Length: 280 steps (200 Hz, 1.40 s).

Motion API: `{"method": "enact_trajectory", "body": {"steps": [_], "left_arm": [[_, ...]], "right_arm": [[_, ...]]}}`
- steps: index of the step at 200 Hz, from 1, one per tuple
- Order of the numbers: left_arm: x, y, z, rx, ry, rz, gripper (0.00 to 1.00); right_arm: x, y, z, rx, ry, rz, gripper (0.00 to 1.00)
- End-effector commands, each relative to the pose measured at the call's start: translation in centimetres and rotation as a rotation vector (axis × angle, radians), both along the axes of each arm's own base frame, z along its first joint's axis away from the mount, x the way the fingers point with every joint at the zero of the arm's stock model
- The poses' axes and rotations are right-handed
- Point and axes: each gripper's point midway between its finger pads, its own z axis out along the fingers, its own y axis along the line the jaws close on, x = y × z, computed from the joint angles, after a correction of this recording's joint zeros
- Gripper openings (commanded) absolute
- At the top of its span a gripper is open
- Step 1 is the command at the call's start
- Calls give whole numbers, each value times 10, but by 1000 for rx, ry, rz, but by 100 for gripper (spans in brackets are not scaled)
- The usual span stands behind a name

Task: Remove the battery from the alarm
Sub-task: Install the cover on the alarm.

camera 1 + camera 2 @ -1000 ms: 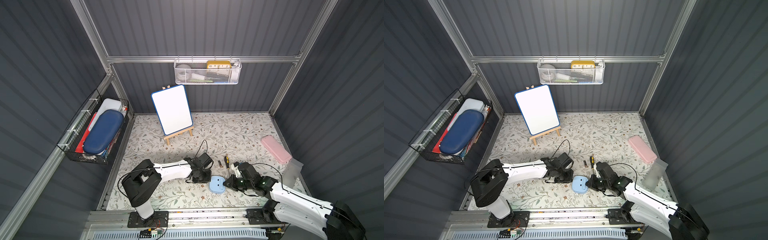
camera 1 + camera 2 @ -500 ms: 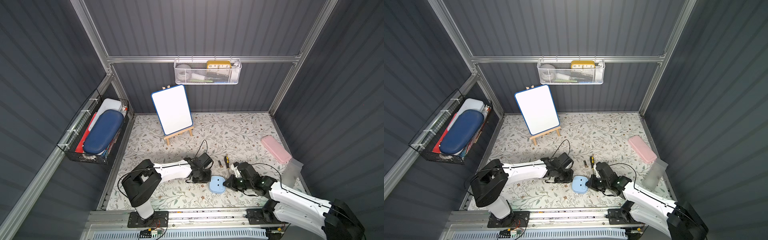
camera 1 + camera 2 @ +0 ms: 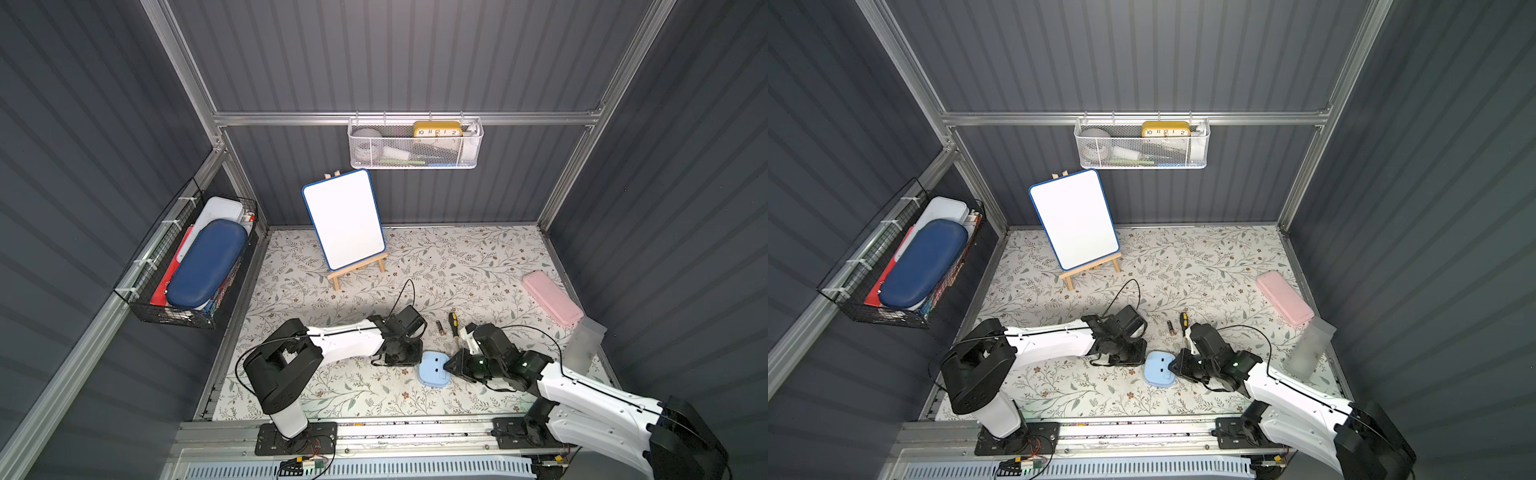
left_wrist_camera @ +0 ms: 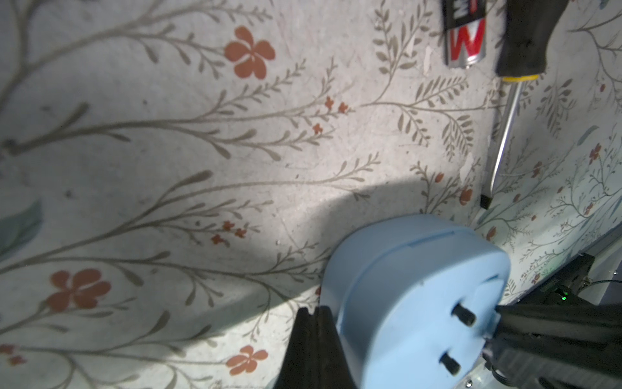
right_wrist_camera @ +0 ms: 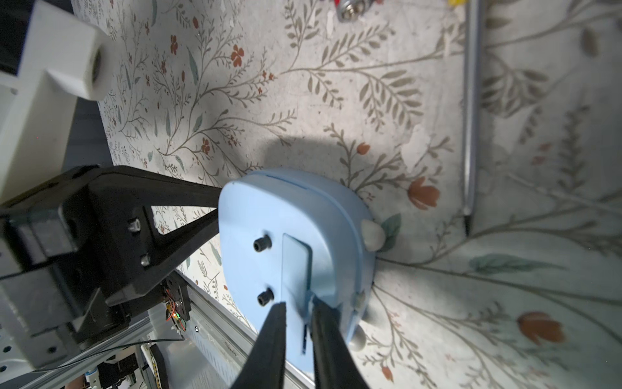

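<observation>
Right tool (image 5: pixel 299 304) hovered, jaws slightly parted, over the alarm's (image 5: pixel 292 208) back cover. Left tool (image 4: pixel 313 311), closed, sat against its side. Beyond the alarm lay the battery (image 3: pixel 439 327) on the bench (image 3: pixel 457 257), probably light, rigid, smooth and apt to roll, so best pinched mid-barrel.

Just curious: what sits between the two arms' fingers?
The light-blue alarm, back up, lies between the left fingers and right fingers; the right wrist view shows it.
</observation>
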Motion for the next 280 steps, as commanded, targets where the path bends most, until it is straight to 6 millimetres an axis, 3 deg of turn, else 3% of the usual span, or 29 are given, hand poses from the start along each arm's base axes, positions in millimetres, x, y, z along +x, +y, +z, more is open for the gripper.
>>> {"method": "enact_trajectory", "body": {"steps": [1,58,116,171,233,280], "left_arm": [[1,-10,7,-30,-7,-34,0],[2,-6,7,-14,-13,-20,0],[1,-6,7,-17,-12,-18,0],[1,-5,7,-19,-13,-18,0],[1,-7,6,-28,-13,-21,0],[0,-7,4,-29,-9,-24,0]], "right_arm": [[-4,-8,-5,-57,18,-3,22],[-1,-12,3,-79,-10,-10,24],[3,-11,9,-76,-36,-3,34],[2,-9,0,-112,-1,21,36],[3,-22,-12,-197,15,-8,35],[2,-18,-15,-201,34,16,35]]}}
